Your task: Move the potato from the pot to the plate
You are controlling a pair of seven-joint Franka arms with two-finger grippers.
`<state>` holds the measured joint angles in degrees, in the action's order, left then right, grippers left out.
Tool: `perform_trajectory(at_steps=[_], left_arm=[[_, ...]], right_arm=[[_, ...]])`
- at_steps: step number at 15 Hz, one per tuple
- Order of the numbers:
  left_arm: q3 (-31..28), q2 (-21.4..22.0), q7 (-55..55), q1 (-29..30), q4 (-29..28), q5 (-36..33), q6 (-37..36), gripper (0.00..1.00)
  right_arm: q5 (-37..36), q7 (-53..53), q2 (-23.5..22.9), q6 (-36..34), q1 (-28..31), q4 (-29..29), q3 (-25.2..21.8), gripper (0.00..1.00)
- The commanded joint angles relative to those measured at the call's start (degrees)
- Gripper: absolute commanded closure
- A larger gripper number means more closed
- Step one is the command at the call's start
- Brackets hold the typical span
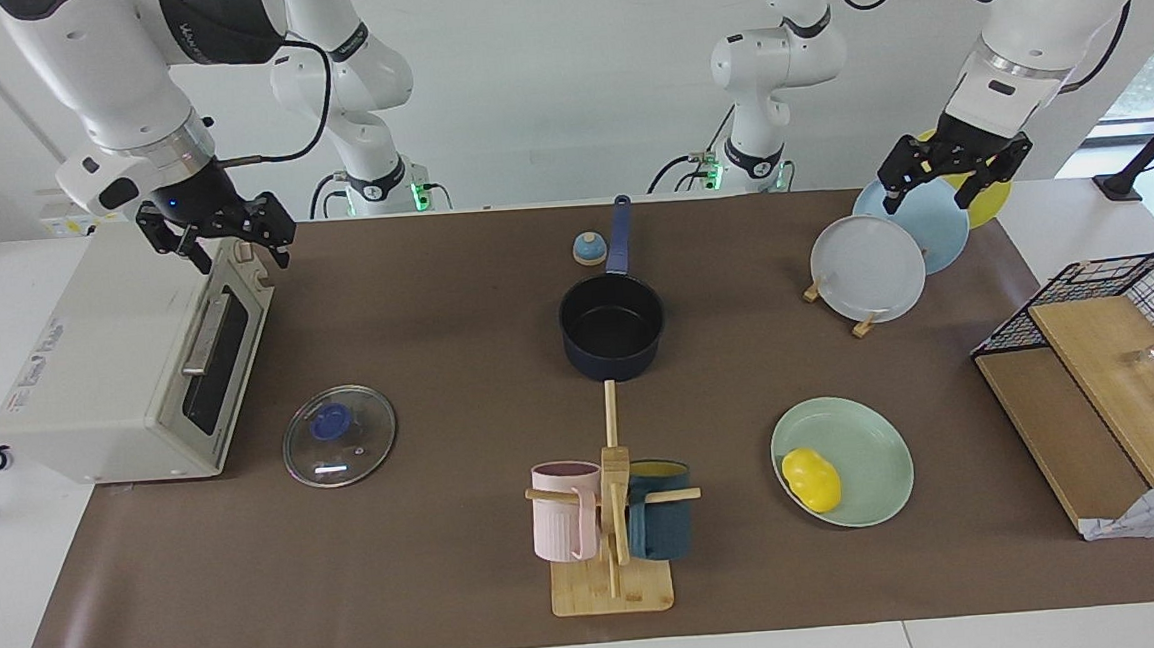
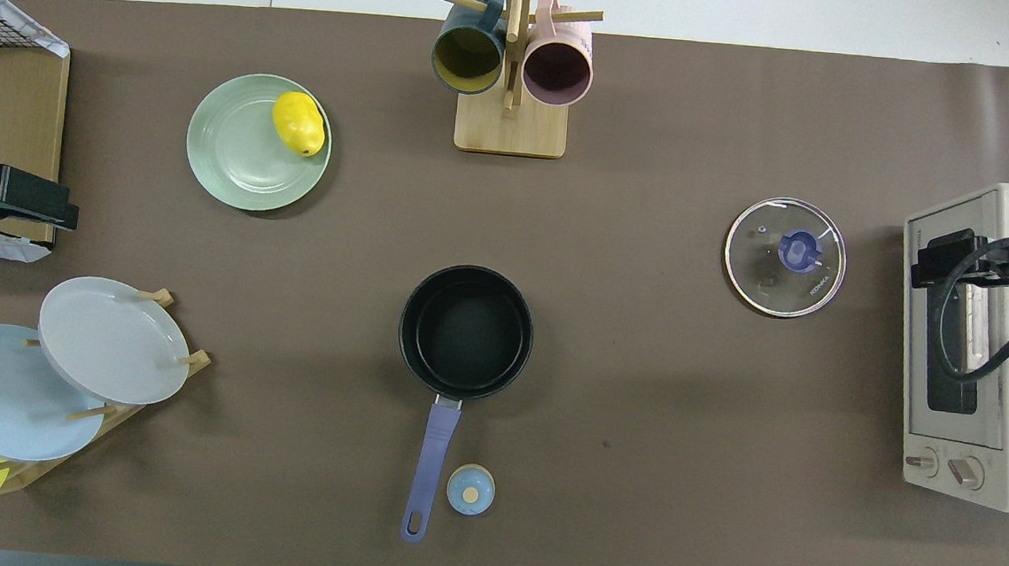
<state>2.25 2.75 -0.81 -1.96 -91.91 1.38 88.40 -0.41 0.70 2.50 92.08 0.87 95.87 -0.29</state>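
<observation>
Starting at the right arm's end of the table, the right gripper (image 1: 237, 253) is seen raised over the top front edge of the toaster oven (image 1: 109, 373), its fingers spread and nothing held between them. That arm is judged to be waiting. A glass lid (image 1: 338, 436) lies flat on the mat just beside the oven.

At mid-table the pot (image 1: 612, 327) is shown with its black inside bare and its long handle pointed toward the robots. A mug rack (image 1: 611, 552) stands farther from the robots than the pot.

Toward the left arm's end, the potato (image 1: 812, 479) is found lying on the plate (image 1: 864, 437), touching it and set close to the rim on the side toward the mug rack. The transfer is therefore judged to be done.

The potato is taken to be light, stiff and smooth, so some slipping under hard fingers would be expected, while breakage would not. Were it to be picked up again, it would best be gripped across its narrow middle, from above, with the fingers set square to its long axis. The plate could be nudged if the fingers were lowered too far.

The left gripper (image 1: 935, 197) is held high beside the upright plates in the plate rack (image 1: 869, 268), well apart from the potato. Its fingers are spread and empty, and the wrist is pointed downward.
</observation>
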Motion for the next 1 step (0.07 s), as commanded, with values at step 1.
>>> perform_trajectory(at_steps=[1], left_arm=[[1.0, -0.6, 0.2, 1.1, 1.3, -0.5, -1.7, 0.00]], right_arm=[[0.1, -0.6, 0.4, -0.1, 0.0, 0.0, 0.3, 0.00]])
